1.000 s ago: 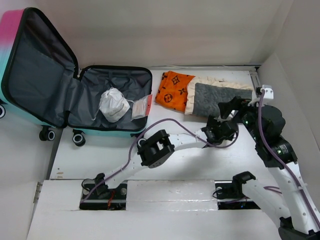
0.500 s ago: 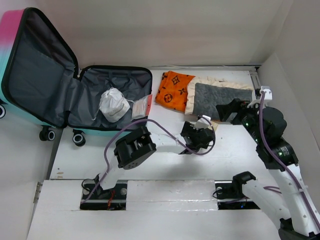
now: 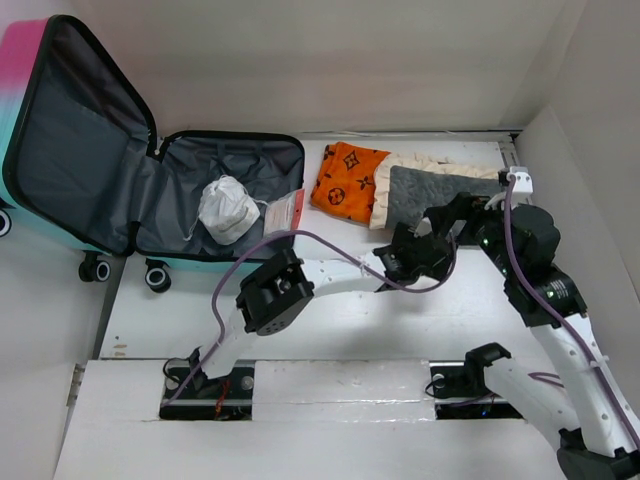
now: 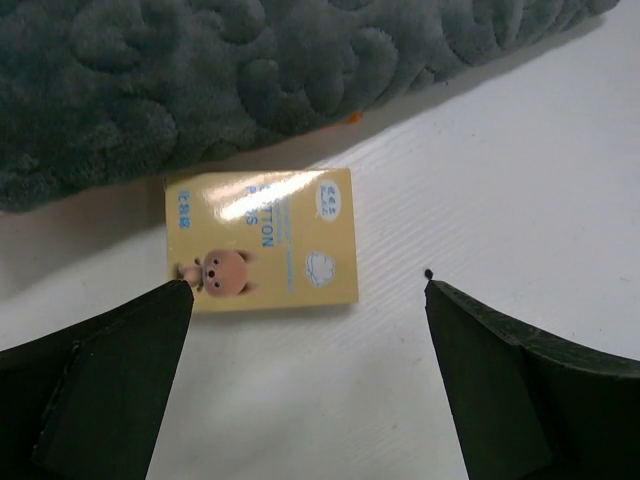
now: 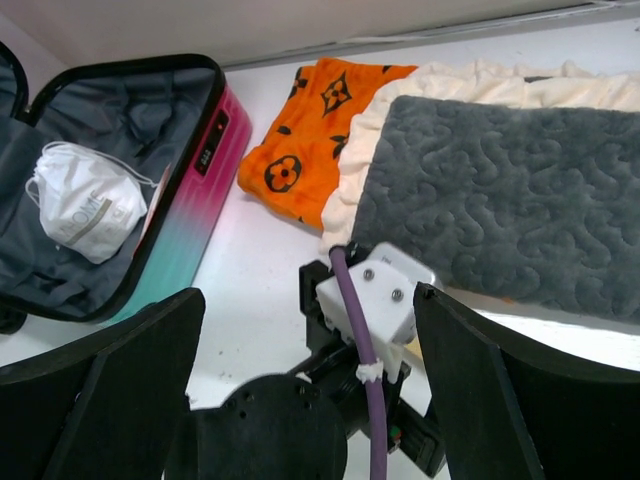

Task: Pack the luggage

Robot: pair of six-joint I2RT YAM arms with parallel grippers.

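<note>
Left gripper (image 4: 308,295) fingers spread, small flat yellow packet (image 4: 262,240), cartoon bear and blue letters "TON", ahead between them, grey quilted blanket (image 4: 200,80) beyond, right gripper (image 5: 308,293) fingers spread

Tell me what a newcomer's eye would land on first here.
The luggage lies open at the far left, a white pouch in its grey lining. Right of it sits a bright orange patterned cloth against a grey quilted blanket, at whose near edge the left fingers stand open over a small yellow packet.
</note>
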